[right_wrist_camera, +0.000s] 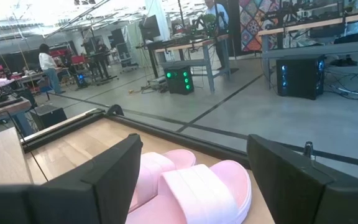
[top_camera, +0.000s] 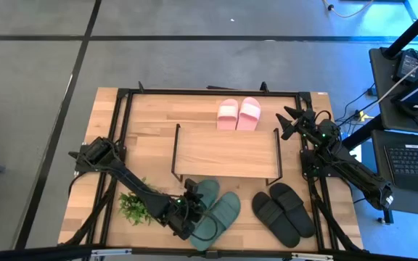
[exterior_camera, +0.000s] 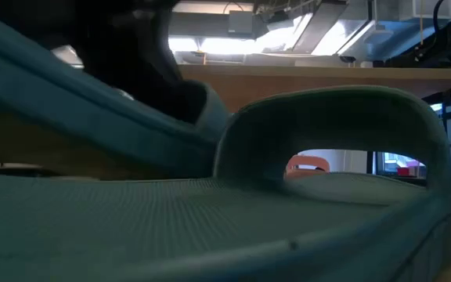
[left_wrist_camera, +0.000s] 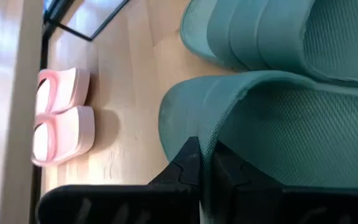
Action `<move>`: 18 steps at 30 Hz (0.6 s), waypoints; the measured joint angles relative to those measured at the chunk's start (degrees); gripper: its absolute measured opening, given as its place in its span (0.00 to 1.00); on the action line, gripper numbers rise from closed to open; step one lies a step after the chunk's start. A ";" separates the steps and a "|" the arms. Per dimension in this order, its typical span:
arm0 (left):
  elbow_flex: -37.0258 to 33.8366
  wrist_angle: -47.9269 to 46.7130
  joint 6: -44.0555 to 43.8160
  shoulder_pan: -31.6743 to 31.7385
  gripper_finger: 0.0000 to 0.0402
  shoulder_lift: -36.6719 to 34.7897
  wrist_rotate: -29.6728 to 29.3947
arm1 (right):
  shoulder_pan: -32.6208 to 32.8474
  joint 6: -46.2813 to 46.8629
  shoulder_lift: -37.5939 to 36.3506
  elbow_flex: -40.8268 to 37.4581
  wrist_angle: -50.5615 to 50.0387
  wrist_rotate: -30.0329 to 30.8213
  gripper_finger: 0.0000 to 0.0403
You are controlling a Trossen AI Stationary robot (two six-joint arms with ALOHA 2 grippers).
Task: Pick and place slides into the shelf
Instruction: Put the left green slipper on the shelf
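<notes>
Two dull green slides lie side by side near the table's near edge, in front of the shelf. My left gripper is at their left side, shut on one of them. The low view is filled by a green slide with its strap arching up. The pink slides rest on their soles behind the shelf. My right gripper hangs open near the shelf's far right corner, pointing toward the pink pair, touching nothing. The black slides lie at the near right. My left gripper pinches the green slide's strap at the middle of its rim, by the foot opening. One finger is outside the strap and the other on the footbed side. Whether the slide is lifted I cannot tell.
A small green potted plant stands just left of my left gripper. A black metal frame runs around the tabletop. The shelf's black legs stand just behind the green slides. A laptop and cables sit beyond the table's right edge.
</notes>
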 joint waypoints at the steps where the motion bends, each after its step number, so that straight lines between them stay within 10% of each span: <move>1: 1.34 -2.24 -1.16 -0.13 0.01 0.00 0.37 | 0.02 0.00 0.00 0.00 0.00 -0.02 0.72; 18: 29.21 -24.58 -15.40 -0.80 0.01 0.00 29.12 | 0.00 -0.17 0.00 0.00 0.00 0.00 0.72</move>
